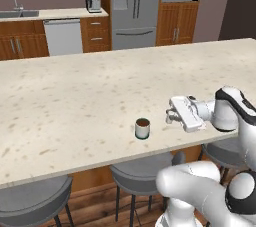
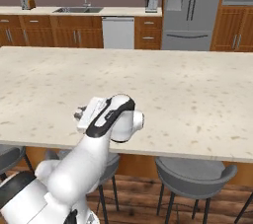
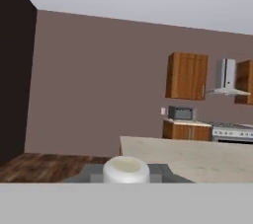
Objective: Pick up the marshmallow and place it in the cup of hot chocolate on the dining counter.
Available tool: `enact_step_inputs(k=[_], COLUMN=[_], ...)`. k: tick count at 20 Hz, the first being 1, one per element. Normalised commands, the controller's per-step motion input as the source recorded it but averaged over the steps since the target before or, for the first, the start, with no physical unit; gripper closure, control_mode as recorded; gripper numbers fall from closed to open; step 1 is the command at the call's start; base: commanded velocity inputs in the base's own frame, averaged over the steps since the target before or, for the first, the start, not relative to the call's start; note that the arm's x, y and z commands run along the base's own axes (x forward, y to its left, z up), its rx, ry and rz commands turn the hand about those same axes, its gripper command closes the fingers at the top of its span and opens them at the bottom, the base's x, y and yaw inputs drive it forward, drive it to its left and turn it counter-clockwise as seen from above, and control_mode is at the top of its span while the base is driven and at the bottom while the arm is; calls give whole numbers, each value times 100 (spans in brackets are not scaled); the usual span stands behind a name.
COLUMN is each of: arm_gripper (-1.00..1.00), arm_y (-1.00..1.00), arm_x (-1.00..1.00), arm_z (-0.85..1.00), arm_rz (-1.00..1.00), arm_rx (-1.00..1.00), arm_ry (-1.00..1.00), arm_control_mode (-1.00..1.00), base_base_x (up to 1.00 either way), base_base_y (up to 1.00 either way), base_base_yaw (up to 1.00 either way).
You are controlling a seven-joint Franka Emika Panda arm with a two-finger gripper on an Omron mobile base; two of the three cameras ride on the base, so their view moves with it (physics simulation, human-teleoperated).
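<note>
Here the jaws are pinching the marshmallow (image 3: 126, 170), and the gripper (image 1: 170, 116) holds it level above the counter's (image 1: 75, 101) near edge, beside the cup of hot chocolate (image 1: 142, 128), probably for carrying it over the cup's mouth.

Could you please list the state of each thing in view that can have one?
end effector: shut on the marshmallow, held sideways above the dining counter.
marshmallow: gripped, off the counter.
cup of hot chocolate: upright, filled, no marshmallow in it.
</note>
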Motion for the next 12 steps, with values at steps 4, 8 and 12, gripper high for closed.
enact_step_inputs(k=[4, 8, 12], arm_gripper=[100, 100, 100], arm_y=[-15, -1, 8], arm_x=[54, 48, 39], arm_z=[-34, -16, -1], arm_rz=[30, 24, 9], arm_rx=[0, 0, 0], arm_ry=[5, 8, 2], arm_control_mode=[-100, -100, -100], base_base_x=[0, 0, 0], base_base_y=[0, 0, 0], base_base_yaw=[0, 0, 0])
